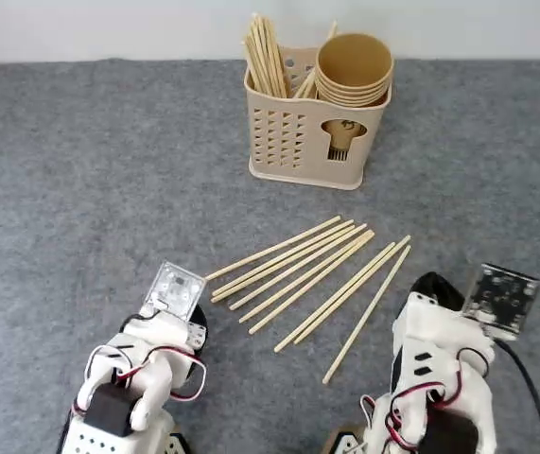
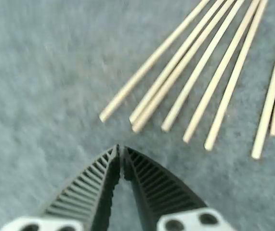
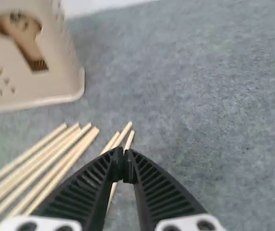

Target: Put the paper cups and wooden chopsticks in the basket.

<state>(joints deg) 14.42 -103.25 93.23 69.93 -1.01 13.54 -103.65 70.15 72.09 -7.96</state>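
Several wooden chopsticks (image 1: 307, 276) lie fanned out on the grey carpet, in front of the beige basket (image 1: 293, 142). The basket holds a stack of paper cups (image 1: 354, 68) and more chopsticks (image 1: 267, 55) standing upright. My left gripper (image 2: 121, 155) is shut and empty, its tips just short of the near ends of the loose chopsticks (image 2: 195, 82). My right gripper (image 3: 123, 159) is shut too, hovering over the ends of two chopsticks (image 3: 123, 137), with the basket (image 3: 29, 62) farther off.
Grey carpet (image 1: 80, 189) covers the whole table, with open room left and right of the basket. Both arms' bodies (image 1: 142, 378) (image 1: 440, 378) stand at the near edge.
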